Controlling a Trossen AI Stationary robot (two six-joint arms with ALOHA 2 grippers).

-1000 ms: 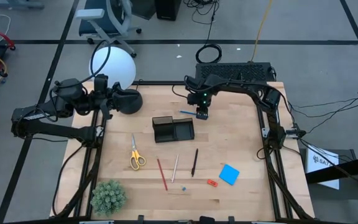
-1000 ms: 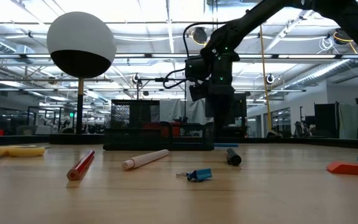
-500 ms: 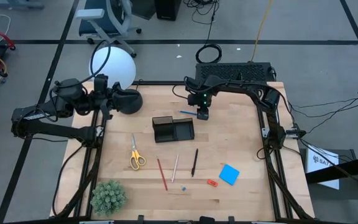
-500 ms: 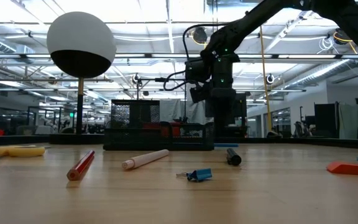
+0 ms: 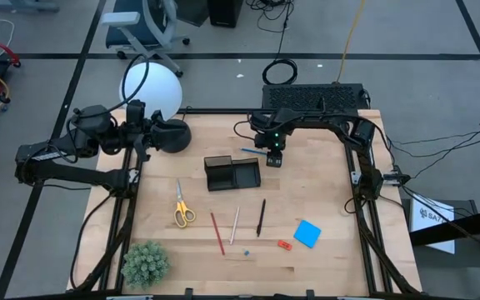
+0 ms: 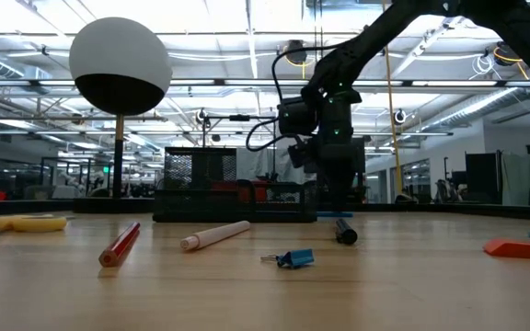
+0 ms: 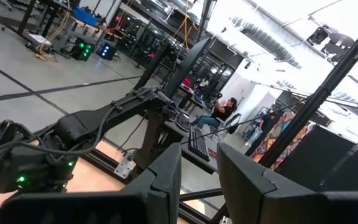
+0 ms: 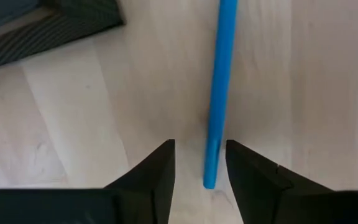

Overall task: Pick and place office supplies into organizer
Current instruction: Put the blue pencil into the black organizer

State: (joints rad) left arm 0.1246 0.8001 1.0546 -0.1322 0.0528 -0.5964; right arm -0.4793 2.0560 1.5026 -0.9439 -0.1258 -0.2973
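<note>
Behind the organizer (image 5: 232, 173), right claw (image 8: 199, 163) open astride the blue pen (image 8: 219, 87).

Black organizer (image 5: 232, 173) sits mid-table, compartments open upward. Just behind it lies a thin blue pen (image 8: 219, 93), flat. In front of the organizer: yellow-handled scissors (image 5: 182, 207), red pencil (image 5: 217, 232), pale pencil (image 5: 235, 225), black pen (image 5: 261, 217), blue note pad (image 5: 307, 233), red-orange piece (image 5: 284, 245).

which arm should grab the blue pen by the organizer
Right. The right tool is open straddling one end of the blue pen beside the organizer. The left tool idles near the lamp.
</note>
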